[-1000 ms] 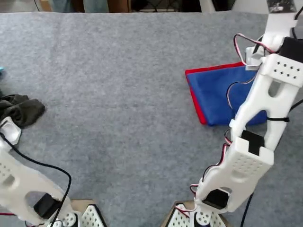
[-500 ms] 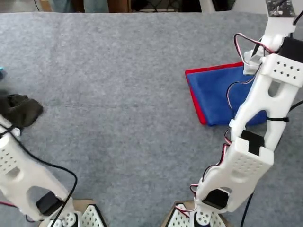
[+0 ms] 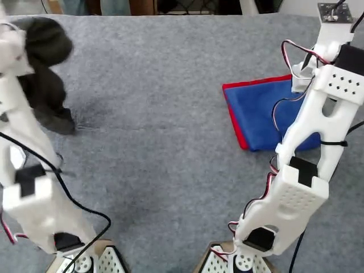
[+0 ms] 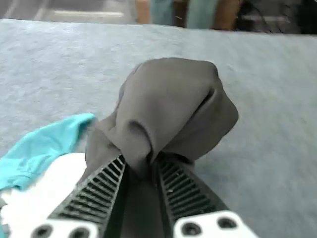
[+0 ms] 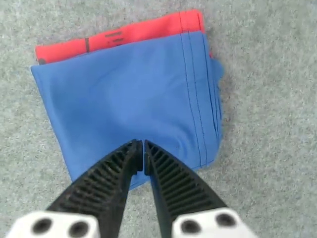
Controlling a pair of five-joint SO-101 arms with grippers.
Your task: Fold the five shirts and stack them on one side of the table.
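Observation:
My left gripper (image 4: 141, 168) is shut on a dark grey shirt (image 4: 168, 109), which bunches up above the fingers. In the high view that shirt (image 3: 48, 74) hangs from the raised left arm at the far left of the table, its lower end touching the grey felt. A folded blue shirt (image 3: 261, 114) lies on a folded red shirt (image 3: 232, 116) at the right. My right gripper (image 5: 143, 146) is shut with nothing in it, hovering over the blue shirt (image 5: 133, 99), with the red shirt (image 5: 124, 32) showing beyond it.
A teal shirt (image 4: 39, 144) lies beside a white cloth-like patch (image 4: 44, 193) under the left gripper. The grey felt table (image 3: 159, 114) spreads wide between the two arms. The right arm (image 3: 318, 114) reaches over the stack's right part.
The left arm has lifted the dark shirt from the table's left edge and swung it up toward the far left corner. The right arm and the blue-red stack have not moved.

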